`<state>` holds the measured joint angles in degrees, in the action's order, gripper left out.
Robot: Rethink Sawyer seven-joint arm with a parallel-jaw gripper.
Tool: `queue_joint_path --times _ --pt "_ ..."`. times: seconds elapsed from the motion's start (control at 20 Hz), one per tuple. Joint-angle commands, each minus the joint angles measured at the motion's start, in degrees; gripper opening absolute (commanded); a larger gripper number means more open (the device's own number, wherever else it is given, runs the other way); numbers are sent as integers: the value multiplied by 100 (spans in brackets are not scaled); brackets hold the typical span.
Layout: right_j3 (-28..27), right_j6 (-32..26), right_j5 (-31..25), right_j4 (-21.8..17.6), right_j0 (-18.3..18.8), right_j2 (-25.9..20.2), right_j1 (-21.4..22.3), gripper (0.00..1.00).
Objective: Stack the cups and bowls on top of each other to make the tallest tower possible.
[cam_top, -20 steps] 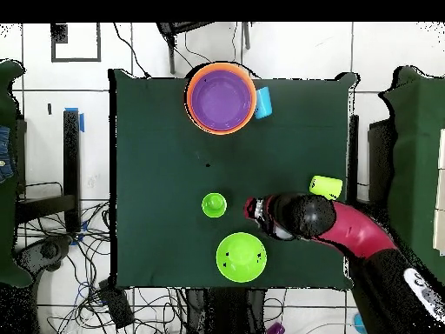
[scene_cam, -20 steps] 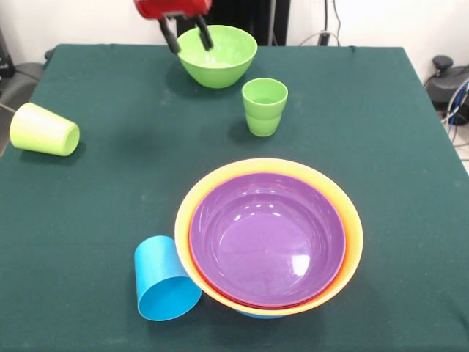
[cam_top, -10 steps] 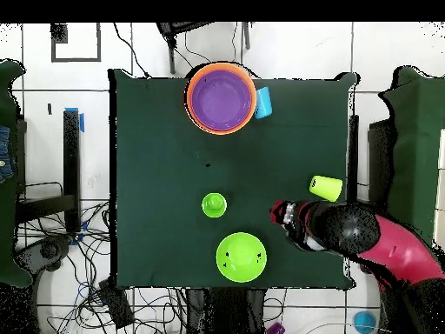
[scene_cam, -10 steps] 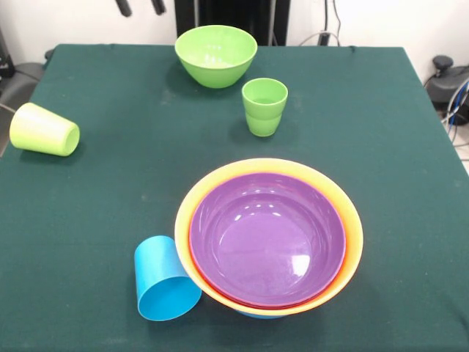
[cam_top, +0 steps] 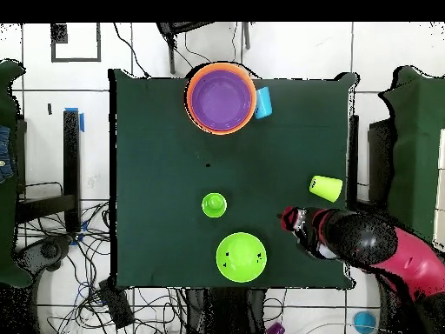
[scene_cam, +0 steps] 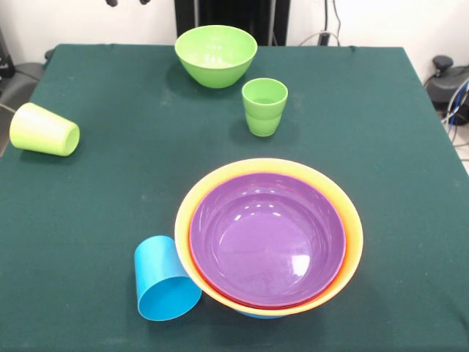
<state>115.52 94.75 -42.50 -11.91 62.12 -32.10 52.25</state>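
Note:
The tower [scene_cam: 350,233] stands at the table's near side: a big orange bowl's rim outermost, a red rim inside it, a purple bowl [scene_cam: 267,238] on top; it also shows in the overhead view [cam_top: 222,96]. The sky blue cup [scene_cam: 165,280] lies on its side against the tower. The yellow-green cup [scene_cam: 44,130] lies on its side at the left edge. The ridged green cup [scene_cam: 264,106] stands upright. The green bowl [scene_cam: 216,55] stands upright at the far side. My gripper [scene_cam: 127,2] shows only two spread tips at the top edge, open and empty, to the bowl's left; overhead the gripper [cam_top: 291,218] is between the bowl and the yellow-green cup [cam_top: 326,186].
The table [scene_cam: 110,198] has a dark green cloth. In the overhead view the red and black arm [cam_top: 369,248] reaches in over the table's lower right corner. Cables lie on the floor around the table.
My gripper has risen and drawn back to the left in the front view until only its tips show. The bowl and cups have not moved.

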Motion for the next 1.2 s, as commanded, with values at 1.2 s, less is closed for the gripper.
queue_joint_path --times 1.2 --pt "1619 -292 527 -183 304 -1201 1907 100"
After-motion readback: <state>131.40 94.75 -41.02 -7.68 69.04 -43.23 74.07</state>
